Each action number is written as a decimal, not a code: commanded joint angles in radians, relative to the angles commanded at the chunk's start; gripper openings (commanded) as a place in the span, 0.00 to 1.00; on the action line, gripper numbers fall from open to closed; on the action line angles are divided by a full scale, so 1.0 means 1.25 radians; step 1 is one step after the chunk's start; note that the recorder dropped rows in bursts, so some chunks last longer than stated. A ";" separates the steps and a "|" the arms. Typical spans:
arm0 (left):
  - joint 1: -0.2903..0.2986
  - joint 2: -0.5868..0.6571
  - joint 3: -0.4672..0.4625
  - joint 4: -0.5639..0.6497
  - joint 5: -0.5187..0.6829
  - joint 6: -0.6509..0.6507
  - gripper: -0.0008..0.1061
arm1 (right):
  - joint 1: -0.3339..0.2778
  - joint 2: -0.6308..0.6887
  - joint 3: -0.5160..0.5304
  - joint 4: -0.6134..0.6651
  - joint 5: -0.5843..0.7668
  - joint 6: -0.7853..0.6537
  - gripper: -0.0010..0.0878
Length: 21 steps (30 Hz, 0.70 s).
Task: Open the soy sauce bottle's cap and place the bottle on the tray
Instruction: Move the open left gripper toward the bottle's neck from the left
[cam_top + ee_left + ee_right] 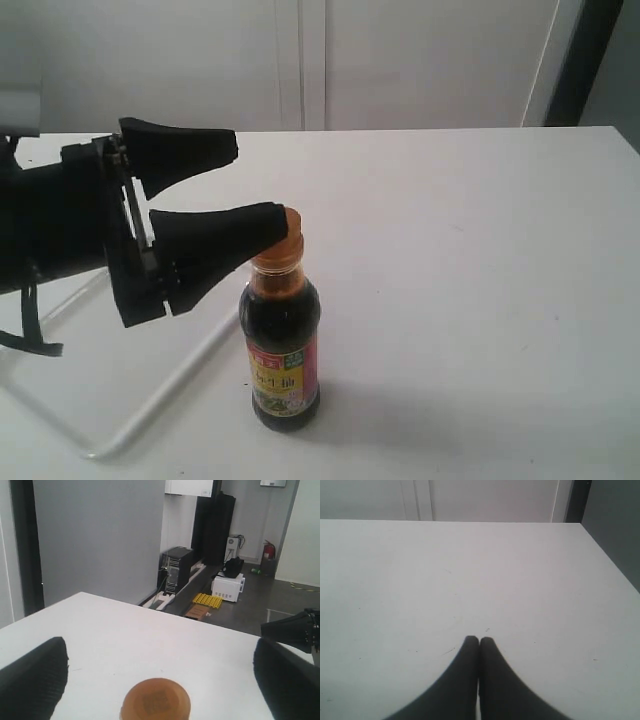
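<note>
Soy sauce bottle (282, 345) stood upright on table (470, 300), axis vertical, cap (283, 237) shut. Left gripper (252, 187) spread wide, nothing held, lower finger touching cap; cap centred between fingers in wrist view. Right gripper (479, 641) closed, empty, not seen near bottle. Tray (165, 385) just beside bottle.

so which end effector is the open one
The left end effector: its fingers are spread wide beside the cap. The right end effector has its fingertips pressed together over bare table.

Left gripper (235, 182) reaches sideways with jaws spread wide; right gripper (479, 641) has jaws pressed together.
</note>
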 joint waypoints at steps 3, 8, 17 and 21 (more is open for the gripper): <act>-0.022 0.016 0.000 0.000 0.003 0.006 0.99 | 0.000 0.000 0.000 0.000 0.000 0.000 0.01; -0.025 0.037 0.000 0.000 0.014 0.010 0.99 | 0.000 0.000 0.000 0.000 0.000 0.000 0.01; -0.025 0.079 0.000 0.011 0.006 0.024 0.99 | 0.000 0.000 0.000 0.000 0.000 0.000 0.01; -0.025 0.103 0.000 0.011 0.006 0.034 0.99 | 0.000 0.000 0.000 0.000 0.000 0.000 0.01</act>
